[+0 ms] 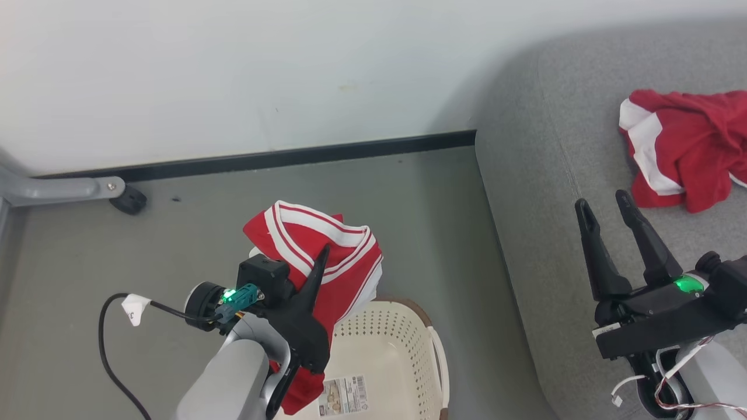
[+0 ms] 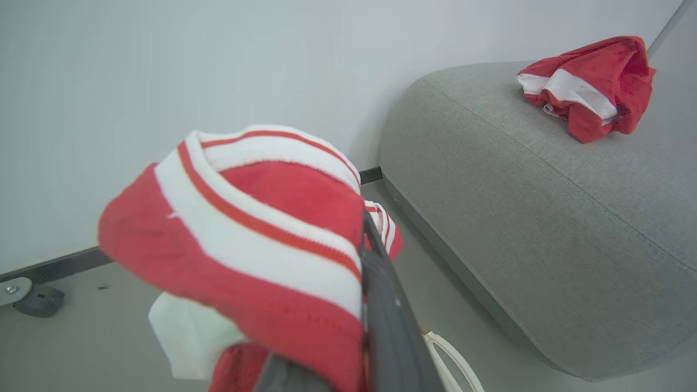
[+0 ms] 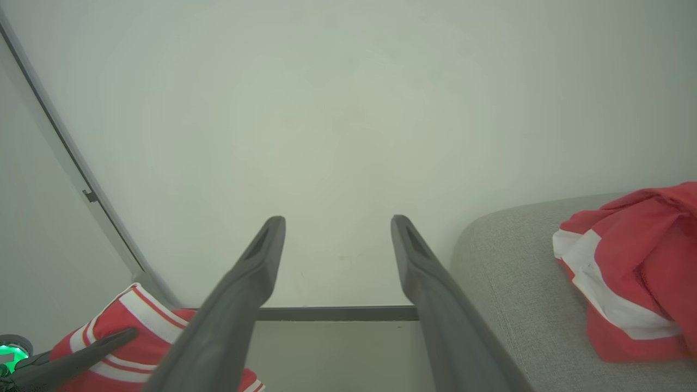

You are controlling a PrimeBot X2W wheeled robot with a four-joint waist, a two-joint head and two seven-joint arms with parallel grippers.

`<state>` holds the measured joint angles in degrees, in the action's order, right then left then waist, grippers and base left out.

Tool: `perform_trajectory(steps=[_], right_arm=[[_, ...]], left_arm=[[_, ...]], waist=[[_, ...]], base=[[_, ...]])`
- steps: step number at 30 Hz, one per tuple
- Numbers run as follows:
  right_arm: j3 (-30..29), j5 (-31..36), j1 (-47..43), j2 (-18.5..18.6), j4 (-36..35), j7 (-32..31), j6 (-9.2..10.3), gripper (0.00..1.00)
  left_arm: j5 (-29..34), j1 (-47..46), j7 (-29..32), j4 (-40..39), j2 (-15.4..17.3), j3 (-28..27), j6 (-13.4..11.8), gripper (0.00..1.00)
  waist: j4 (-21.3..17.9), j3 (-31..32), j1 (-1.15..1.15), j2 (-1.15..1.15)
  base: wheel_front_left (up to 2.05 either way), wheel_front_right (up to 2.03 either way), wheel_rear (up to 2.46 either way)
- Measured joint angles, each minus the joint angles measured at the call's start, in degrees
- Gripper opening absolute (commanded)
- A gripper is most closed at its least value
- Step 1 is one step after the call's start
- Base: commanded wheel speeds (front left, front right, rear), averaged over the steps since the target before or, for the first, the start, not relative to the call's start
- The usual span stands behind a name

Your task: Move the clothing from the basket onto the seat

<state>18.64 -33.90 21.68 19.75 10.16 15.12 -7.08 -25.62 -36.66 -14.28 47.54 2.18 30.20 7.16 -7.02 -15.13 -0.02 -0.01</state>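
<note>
Left gripper (image 1: 318, 259) clamps red white-striped fabric garment (image 1: 347, 274), which drapes over it, hiding one finger; right gripper (image 1: 602, 200) spread, empty.

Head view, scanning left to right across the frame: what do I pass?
Black foot of a grey frame → white-tagged cable → left gripper clamping a striped red garment → left edge of the seat → right gripper, open → red garment lying on the seat.

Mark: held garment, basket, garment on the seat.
held garment (image 1: 347, 274), head view, red panel below the stripes
basket (image 1: 391, 333), head view, perforated inner wall
garment on the seat (image 1: 694, 151), head view, red middle fold
</note>
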Motion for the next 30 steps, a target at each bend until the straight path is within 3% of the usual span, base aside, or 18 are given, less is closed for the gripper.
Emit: perform_trajectory(steps=[16, 30], right_arm=[[6.1, -2.4, -9.7, 0.4, -0.4, -0.3, 0.0, 1.0], [14.2, -3.2, -8.5, 5.5, 0.3, -0.4, 0.0, 1.0]], left_arm=[[-0.3, 6.2, 0.0, -11.3, 3.0, 1.2, 0.4, 0.0], [0.2, 9.0, 0.0, -20.7, 4.2, 6.0, 0.4, 0.0]], waist=[[2.8, 13.9, 0.0, 0.0], [3.9, 16.6, 0.01, 0.01]], base=[[0.0, 0.0, 0.0], [0.0, 0.0, 0.0]])
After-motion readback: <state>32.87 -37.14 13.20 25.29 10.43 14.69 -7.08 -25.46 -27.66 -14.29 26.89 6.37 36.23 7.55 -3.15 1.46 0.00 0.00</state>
